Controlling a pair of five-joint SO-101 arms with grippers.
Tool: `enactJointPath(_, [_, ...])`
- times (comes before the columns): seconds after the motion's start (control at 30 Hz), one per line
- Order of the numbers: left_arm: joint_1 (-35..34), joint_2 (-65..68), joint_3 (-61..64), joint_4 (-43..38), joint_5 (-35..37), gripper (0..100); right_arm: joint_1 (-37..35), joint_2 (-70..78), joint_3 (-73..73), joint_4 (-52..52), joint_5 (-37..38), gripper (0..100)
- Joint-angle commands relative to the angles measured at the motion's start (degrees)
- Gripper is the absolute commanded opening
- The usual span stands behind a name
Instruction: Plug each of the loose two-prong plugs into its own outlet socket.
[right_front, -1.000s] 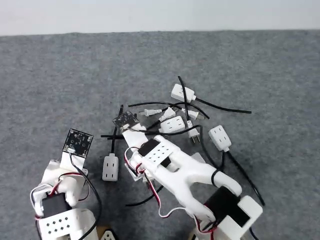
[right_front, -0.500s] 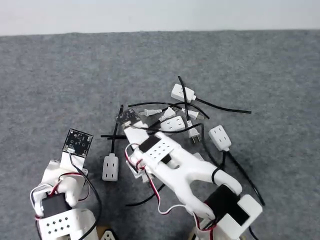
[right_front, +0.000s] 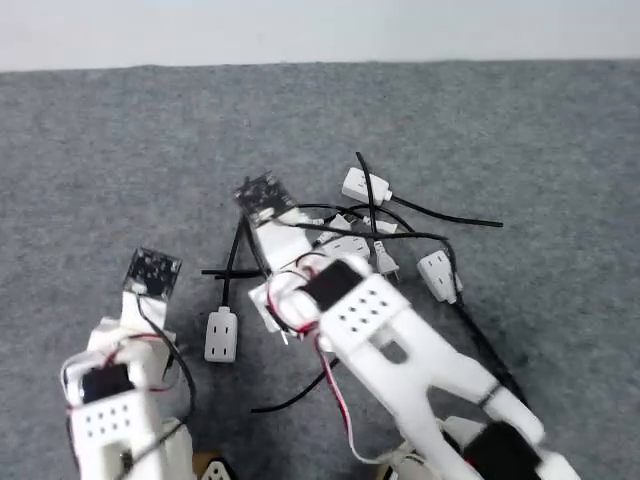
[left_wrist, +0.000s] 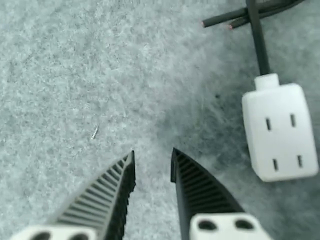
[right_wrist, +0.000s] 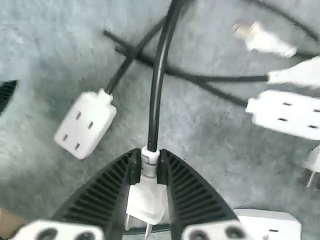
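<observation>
Pinching two-prong plug (right_wrist: 145, 200) at cord end: right gripper (right_wrist: 148, 157); left gripper (left_wrist: 152, 161) narrowly parted, empty, beside outlet socket (left_wrist: 280, 132)

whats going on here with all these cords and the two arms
Two robot arms are working over a tangle of black cords, white plugs and outlet blocks on a grey felt table cover. The right tool is shut on a white two-prong plug, whose prongs are not in any socket. The left tool hangs open and empty beside a separate white outlet block.
</observation>
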Motion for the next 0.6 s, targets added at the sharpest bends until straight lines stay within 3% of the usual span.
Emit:
enactJointPath(0.0, [0.44, 19.25, -9.45, -4.48, -0.26, 11, -0.57, -7.25, 0.97, -1.27, 1.76, 0.7])
enactJointPath(0.37, [3.78, 40.18, -21.49, 0.26, -6.15, 11, -7.60, -22.99, 12.92, -9.19, 4.57, 0.7])
enactJointPath(0.57, [3.96, 50.81, -29.14, 4.75, -9.85, 11, -9.36, -24.66, 15.47, -11.12, 5.45, 0.7])
